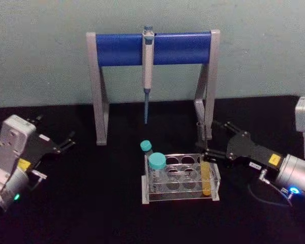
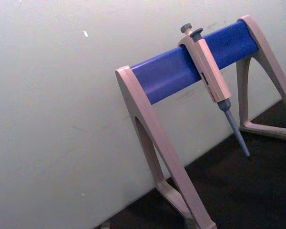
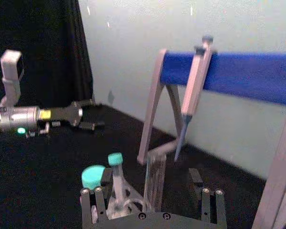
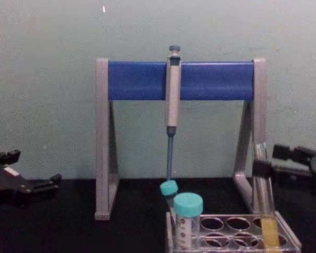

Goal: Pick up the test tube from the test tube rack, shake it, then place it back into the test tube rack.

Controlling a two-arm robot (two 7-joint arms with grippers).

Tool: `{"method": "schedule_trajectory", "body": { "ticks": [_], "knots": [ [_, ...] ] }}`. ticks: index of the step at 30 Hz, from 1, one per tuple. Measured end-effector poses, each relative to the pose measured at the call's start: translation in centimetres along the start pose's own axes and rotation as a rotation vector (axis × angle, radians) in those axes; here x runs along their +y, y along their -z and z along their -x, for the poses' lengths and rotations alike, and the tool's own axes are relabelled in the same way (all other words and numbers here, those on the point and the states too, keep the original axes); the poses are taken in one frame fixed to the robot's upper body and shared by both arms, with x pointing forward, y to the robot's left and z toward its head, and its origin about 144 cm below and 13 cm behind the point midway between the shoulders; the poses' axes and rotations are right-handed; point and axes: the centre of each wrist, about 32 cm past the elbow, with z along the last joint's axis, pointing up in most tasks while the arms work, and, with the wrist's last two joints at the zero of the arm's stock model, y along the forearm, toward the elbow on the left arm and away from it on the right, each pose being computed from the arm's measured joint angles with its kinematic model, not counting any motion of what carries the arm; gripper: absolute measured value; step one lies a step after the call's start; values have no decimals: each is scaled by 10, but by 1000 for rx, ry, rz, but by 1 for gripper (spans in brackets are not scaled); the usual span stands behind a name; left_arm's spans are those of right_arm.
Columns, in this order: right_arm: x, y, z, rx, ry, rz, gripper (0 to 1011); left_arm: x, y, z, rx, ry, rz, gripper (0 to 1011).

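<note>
Test tube [image 1: 205,173] stands upright in the test tube rack's [image 1: 180,197] right end. Right gripper [image 1: 207,144] straddles its top, fingers spread apart. Left gripper [image 1: 68,140] waits well aside, fingers released.

A stand [image 2: 157,138] with 2 pale grey A-shaped legs and a blue crossbar [image 2: 190,62] sits on a black table [image 2: 238,191] against a pale wall [image 2: 52,105]. 1 grey pipette [image 2: 212,78] hangs from the crossbar, its plunger above the bar and its slim bluish tip [image 2: 238,136] pointing down toward the table.
</note>
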Motion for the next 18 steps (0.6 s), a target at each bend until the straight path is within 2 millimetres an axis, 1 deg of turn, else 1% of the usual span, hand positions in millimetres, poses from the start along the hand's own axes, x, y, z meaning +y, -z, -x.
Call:
{"method": "schedule_trajectory", "body": {
  "ticks": [3,5,9,12,13,15,16,18],
  "knots": [
    [-1,-3,3,-28,12,-43,1000,0,0,0,0,0,0,1001],
    [-3,-7,7,-74,36,-120,1000,0,0,0,0,0,0,1001],
    [-6,-11,12,-114,79,-201,1000,0,0,0,0,0,0,1001],
    [-10,-15,17,-156,164,-242,1000,0,0,0,0,0,0,1001],
    [-11,-16,19,-174,221,-246,1000,0,0,0,0,0,0,1001],
    [-12,-15,22,-186,283,-244,1000,0,0,0,0,0,0,1001],
    [-13,-15,24,-193,347,-233,1000,0,0,0,0,0,0,1001],
    [-14,-14,25,-193,399,-218,1000,0,0,0,0,0,0,1001]
  ]
}}
